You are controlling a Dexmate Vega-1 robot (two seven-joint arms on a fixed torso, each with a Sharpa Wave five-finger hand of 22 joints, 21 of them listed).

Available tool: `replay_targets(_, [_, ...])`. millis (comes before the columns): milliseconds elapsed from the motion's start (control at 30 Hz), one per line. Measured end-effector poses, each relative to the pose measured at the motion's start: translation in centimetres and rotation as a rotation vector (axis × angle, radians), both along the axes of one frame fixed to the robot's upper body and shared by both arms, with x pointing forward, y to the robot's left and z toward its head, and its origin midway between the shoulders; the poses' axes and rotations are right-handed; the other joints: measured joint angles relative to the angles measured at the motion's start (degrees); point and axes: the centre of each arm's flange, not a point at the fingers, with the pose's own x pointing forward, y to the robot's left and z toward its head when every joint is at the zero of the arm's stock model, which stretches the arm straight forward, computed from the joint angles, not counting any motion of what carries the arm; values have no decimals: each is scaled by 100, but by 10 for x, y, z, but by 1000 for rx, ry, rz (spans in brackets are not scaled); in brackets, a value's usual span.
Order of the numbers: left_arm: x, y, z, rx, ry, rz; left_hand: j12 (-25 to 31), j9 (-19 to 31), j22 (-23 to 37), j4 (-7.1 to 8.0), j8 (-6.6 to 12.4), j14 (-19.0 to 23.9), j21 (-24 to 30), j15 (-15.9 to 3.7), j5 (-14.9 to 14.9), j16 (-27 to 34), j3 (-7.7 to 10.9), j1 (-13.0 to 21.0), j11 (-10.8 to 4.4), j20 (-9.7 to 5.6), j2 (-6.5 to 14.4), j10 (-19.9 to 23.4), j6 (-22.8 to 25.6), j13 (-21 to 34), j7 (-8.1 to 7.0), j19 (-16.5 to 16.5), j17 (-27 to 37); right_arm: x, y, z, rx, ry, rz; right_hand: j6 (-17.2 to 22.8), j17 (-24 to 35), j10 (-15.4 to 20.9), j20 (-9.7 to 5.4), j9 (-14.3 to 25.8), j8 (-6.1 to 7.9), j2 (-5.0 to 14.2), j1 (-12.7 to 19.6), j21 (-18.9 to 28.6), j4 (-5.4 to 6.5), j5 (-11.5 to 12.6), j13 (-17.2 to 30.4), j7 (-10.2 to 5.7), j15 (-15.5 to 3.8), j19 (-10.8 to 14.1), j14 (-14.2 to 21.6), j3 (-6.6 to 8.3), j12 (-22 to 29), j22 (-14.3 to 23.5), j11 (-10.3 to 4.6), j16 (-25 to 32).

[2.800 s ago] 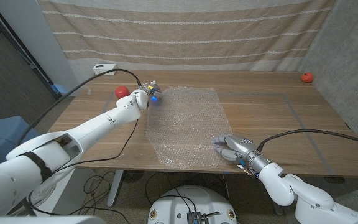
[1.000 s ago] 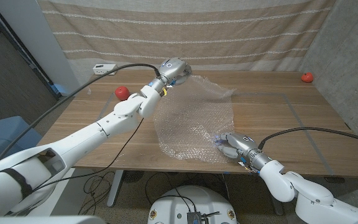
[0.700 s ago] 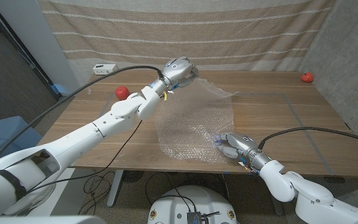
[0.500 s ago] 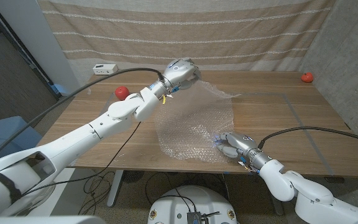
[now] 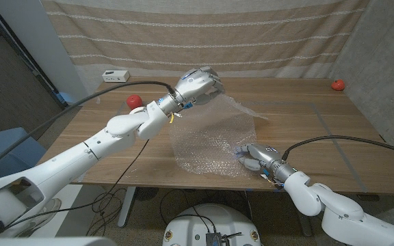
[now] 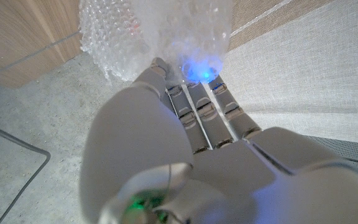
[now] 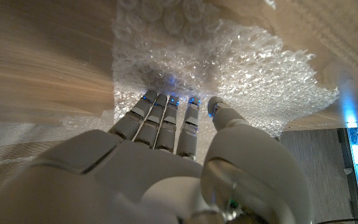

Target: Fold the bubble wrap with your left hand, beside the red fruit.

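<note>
A clear sheet of bubble wrap (image 5: 214, 140) lies on the wooden table (image 5: 306, 130), its far left part lifted off the wood. My left hand (image 5: 197, 83) holds that raised edge up above the table; in the left wrist view its fingers (image 6: 194, 102) close on the bubble wrap (image 6: 160, 31). My right hand (image 5: 258, 156) presses the sheet's near right corner down; in the right wrist view its fingertips (image 7: 166, 102) rest on the bubble wrap (image 7: 229, 56). A red fruit (image 5: 135, 100) sits at the table's far left, left of the sheet.
A second red fruit (image 5: 337, 85) lies at the far right corner. A white power strip (image 5: 115, 74) sits at the far left edge. A striped curtain (image 5: 204, 34) hangs behind the table. Black cables run along both arms.
My left hand has carried the sheet's far left edge up and rightward over the wrap, which now bulges and folds. My right hand stays pressed on the near right corner.
</note>
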Motion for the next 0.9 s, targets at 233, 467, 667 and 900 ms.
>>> replay_targets(233, [-14, 13, -7, -17, 9, -45, -18, 73, -10, 23, -1, 0, 62, 0, 25, -46, -23, -42, -30, -11, 46, -30, -10, 3, -10, -48, 0, 2, 5, 2, -12, 6, -3, 0, 0, 0, 0, 1, -30, 0, 0, 0, 16, 0, -1, -1, 0, 0, 0, -16, -36, 0, 0, 0])
replay_targets(467, [-28, 31, -15, -23, 38, -56, 0, 121, -17, 23, 31, -50, 84, 10, 63, -146, -23, -34, -61, 18, 53, -61, 32, 6, -95, -139, -26, 5, 8, 4, -27, 12, -19, -2, 0, -1, 0, 2, -45, 0, 0, -1, 31, 0, -3, -2, 0, 0, 0, -32, -40, 0, -1, 0])
replay_targets(667, [-41, 43, -20, -7, 60, -55, 0, 111, -35, -2, 31, -50, 84, 10, 64, -146, -49, -24, -61, -10, 58, -61, 32, 6, -94, -171, -10, 8, 10, 6, -40, 14, -39, -22, -1, -1, 0, 2, -63, 0, 0, -1, 31, 0, -3, -22, 0, 0, 0, -32, -43, -1, -1, 0])
replay_targets(900, [-56, 55, -29, 40, 93, -30, 0, 108, -43, -58, 53, -49, 171, 10, 63, -146, -122, 84, -61, 0, 26, -61, 77, 7, -136, -181, 70, 10, 10, 6, -48, 22, -62, -34, -1, -2, 0, 2, -68, 0, 0, -2, 55, 0, 1, -34, 0, 0, 0, -55, -46, -2, -1, 0])
